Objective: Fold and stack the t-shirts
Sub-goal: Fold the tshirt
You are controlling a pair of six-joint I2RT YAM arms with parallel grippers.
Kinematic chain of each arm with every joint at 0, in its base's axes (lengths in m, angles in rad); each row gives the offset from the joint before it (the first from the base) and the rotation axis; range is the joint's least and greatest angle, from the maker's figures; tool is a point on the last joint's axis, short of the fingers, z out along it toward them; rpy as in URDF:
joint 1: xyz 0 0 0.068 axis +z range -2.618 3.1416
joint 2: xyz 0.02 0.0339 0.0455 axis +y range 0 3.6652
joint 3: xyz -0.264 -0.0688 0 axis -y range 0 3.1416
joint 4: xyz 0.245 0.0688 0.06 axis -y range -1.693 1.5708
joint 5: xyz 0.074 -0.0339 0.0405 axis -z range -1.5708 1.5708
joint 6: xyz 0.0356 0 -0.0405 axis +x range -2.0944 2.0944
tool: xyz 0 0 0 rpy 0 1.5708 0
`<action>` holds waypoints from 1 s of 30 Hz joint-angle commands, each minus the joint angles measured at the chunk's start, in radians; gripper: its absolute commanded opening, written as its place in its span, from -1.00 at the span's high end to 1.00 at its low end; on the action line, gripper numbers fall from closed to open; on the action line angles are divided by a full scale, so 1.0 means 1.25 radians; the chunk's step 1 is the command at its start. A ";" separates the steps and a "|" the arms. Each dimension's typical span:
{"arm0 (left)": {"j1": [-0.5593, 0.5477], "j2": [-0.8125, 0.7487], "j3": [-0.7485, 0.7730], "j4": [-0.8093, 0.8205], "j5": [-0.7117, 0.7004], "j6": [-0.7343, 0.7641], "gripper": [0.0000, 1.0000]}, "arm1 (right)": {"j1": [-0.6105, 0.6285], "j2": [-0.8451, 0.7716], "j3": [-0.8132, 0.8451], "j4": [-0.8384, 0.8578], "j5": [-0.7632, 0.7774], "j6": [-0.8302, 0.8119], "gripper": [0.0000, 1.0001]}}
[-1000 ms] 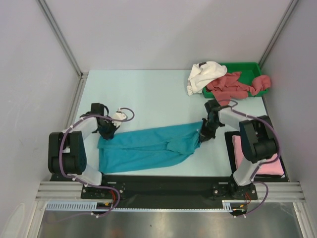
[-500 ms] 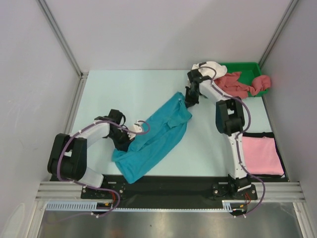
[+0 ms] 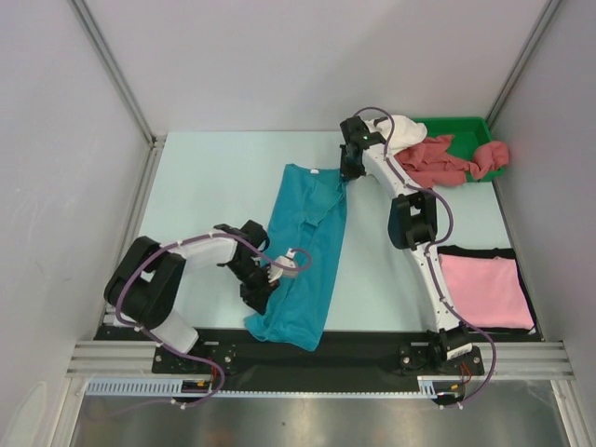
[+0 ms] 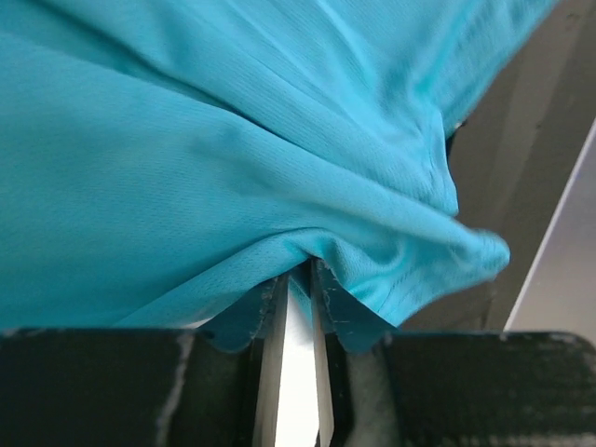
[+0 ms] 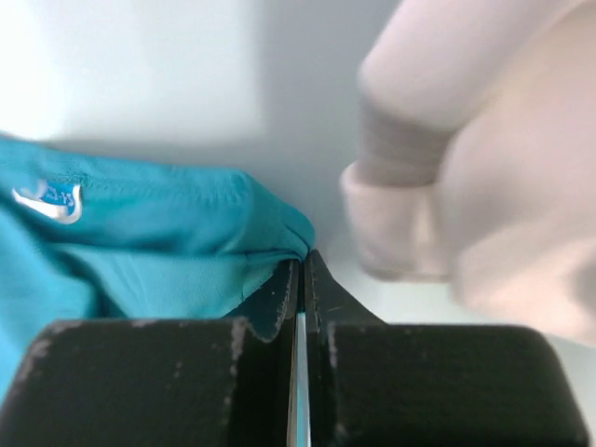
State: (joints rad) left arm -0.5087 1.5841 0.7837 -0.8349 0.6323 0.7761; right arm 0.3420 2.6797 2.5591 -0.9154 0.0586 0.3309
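The teal t-shirt (image 3: pixel 305 233) lay stretched down the middle of the top view, collar toward the upper centre. My right gripper (image 3: pixel 346 173) was pressed together on a collar-end corner. The left gripper (image 3: pixel 279 272) sat at the lower left edge, jaws a sliver apart with cloth puckered at them — whether it truly pinched, I could not tell. I judged the cloth needed even tension and a flat, wrinkle-free lay before any fold.

Top external looks steeply down from above and behind the near edge and takes in the whole tabletop (image 3: pixel 214 177). Left wrist sits tight on the teal t-shirt (image 3: pixel 307 233) by the near edge. Right wrist, just as close, faces its far end beside the white t-shirt (image 5: pixel 484 186); all three views share the teal cloth.
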 commanded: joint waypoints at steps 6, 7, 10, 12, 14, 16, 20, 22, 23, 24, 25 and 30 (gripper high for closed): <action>-0.072 0.026 0.042 0.054 0.039 -0.059 0.28 | -0.002 0.006 0.011 0.092 0.110 -0.087 0.50; -0.069 0.024 0.041 0.053 0.033 -0.060 0.20 | -0.001 0.010 0.017 0.083 0.110 -0.090 0.43; -0.044 -0.007 0.034 0.029 -0.004 -0.056 -0.08 | -0.006 -0.003 0.016 0.071 0.118 -0.089 0.17; -0.024 -0.031 0.036 -0.018 -0.017 -0.038 -0.12 | -0.013 -0.040 0.008 0.071 0.116 -0.084 0.07; -0.001 -0.078 0.041 -0.050 -0.048 -0.018 -0.13 | -0.021 -0.075 -0.003 0.077 0.115 -0.087 0.05; 0.011 -0.143 0.036 -0.083 -0.073 -0.007 -0.13 | -0.022 -0.130 -0.004 0.082 0.122 -0.093 0.03; 0.011 -0.234 0.012 -0.113 -0.129 0.015 -0.14 | -0.034 -0.217 -0.046 0.082 0.090 -0.076 0.01; 0.009 -0.261 -0.002 -0.116 -0.163 0.012 -0.13 | -0.048 -0.259 -0.095 0.081 0.053 -0.055 0.03; 0.009 -0.291 -0.006 -0.114 -0.179 0.007 -0.12 | -0.050 -0.299 -0.159 0.078 0.025 -0.033 0.05; 0.009 -0.306 -0.013 -0.115 -0.218 0.009 -0.13 | -0.054 -0.318 -0.191 0.073 0.017 -0.022 0.07; 0.009 -0.326 -0.016 -0.117 -0.237 0.018 -0.13 | -0.054 -0.361 -0.236 0.073 -0.002 -0.010 0.08; 0.001 -0.527 -0.068 -0.162 -0.303 0.176 -0.15 | -0.050 -0.503 -0.603 0.210 -0.084 0.080 0.06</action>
State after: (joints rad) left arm -0.4976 1.0836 0.7341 -0.9836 0.3252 0.8364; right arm 0.2661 2.1193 2.0109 -0.7609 0.0460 0.3412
